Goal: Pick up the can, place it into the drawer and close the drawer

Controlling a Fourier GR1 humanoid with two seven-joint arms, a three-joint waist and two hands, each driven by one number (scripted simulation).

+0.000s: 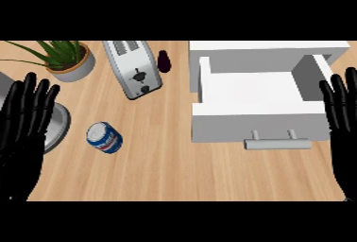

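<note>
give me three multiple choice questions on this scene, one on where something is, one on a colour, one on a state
1. Where is the can?
A) on the counter, left of the drawer
B) inside the drawer
C) behind the drawer

2. What colour is the drawer?
A) black
B) red
C) white

3. What state is the drawer in?
A) pushed shut
B) pulled open, with nothing in it
C) open, with the can inside

Answers:
1 A: the can sits on the bare wood, well to the left of the drawer.
2 C: its walls and front are white, and only the handle is grey.
3 B: its bare white floor shows between the walls.
</note>
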